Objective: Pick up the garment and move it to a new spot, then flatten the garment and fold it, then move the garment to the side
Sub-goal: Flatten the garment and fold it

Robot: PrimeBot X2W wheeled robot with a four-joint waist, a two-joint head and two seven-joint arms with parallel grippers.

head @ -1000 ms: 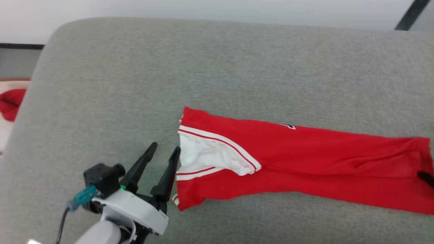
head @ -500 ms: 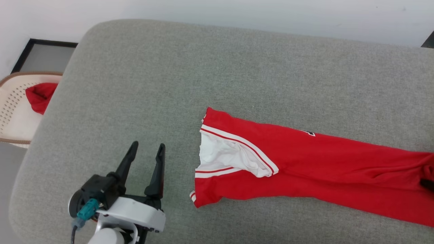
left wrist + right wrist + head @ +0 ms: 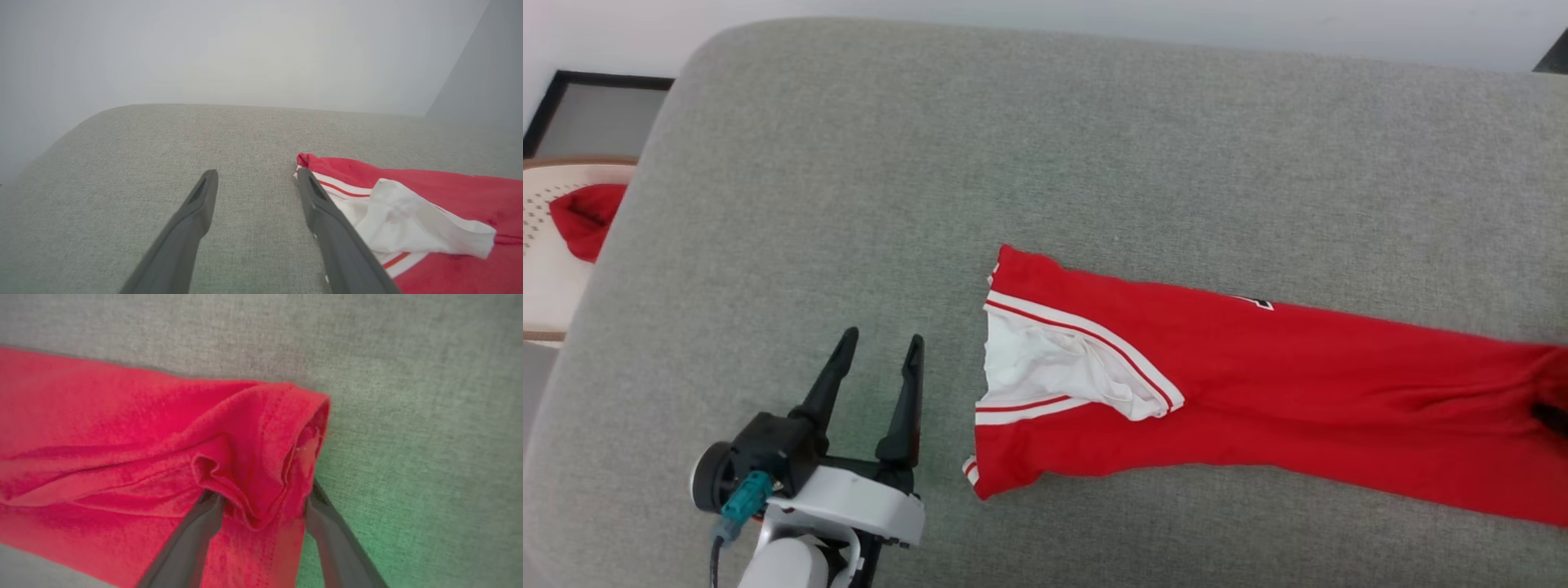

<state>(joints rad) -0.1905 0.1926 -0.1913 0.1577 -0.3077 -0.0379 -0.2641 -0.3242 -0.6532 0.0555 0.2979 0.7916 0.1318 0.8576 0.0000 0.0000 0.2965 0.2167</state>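
Near the front edge of the grey woven upholstered cushion [image 3: 1013,147], the left gripper [image 3: 882,341] hovers with its two dark fingers spread wide, holding nothing. Just beside it lies the bright red soft garment with white panel and striped trim [image 3: 1258,384], stretched flat towards the cushion's right edge. At that right end the right gripper [image 3: 261,496] stands with its fingers [image 3: 327,539] wide apart, a bunched fold of red hem between them. Beyond the left edge sits a pale perforated basket [image 3: 539,286] holding a red cloth [image 3: 580,229].
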